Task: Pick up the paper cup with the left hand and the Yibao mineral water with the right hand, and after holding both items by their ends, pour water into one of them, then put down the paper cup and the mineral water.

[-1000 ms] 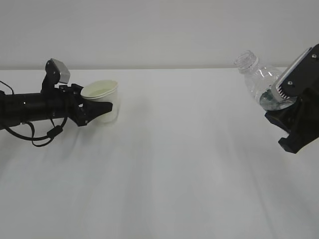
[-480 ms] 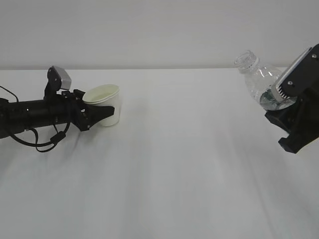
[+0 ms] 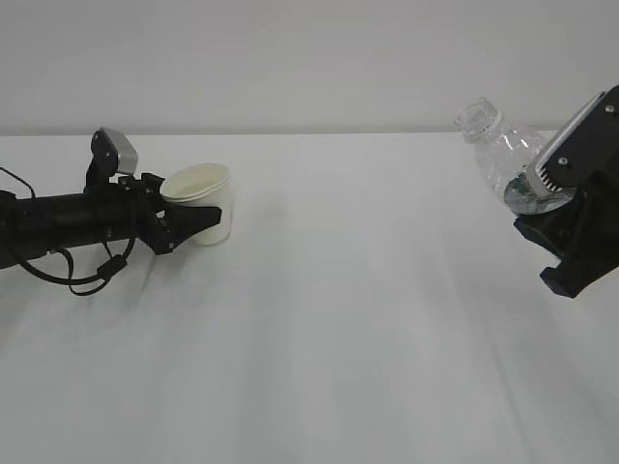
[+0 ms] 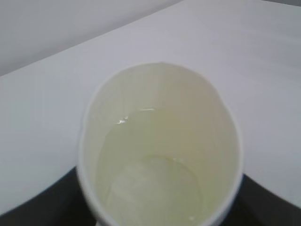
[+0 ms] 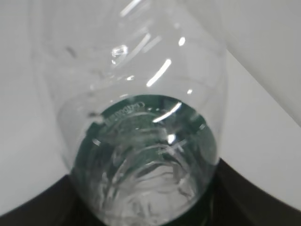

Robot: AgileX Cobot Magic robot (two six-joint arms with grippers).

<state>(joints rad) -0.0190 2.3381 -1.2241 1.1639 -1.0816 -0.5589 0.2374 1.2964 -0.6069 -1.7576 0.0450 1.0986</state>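
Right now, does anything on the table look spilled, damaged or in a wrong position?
No spill or damage shows. The paper cup leans slightly in the left hand, with a little liquid at its bottom. The Yibao mineral water is held tilted, uncapped, off the table by the right hand.

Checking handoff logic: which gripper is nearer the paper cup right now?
Left. The left gripper is closed around the paper cup, a finger on either side. The right gripper is far across the table, holding the water bottle.
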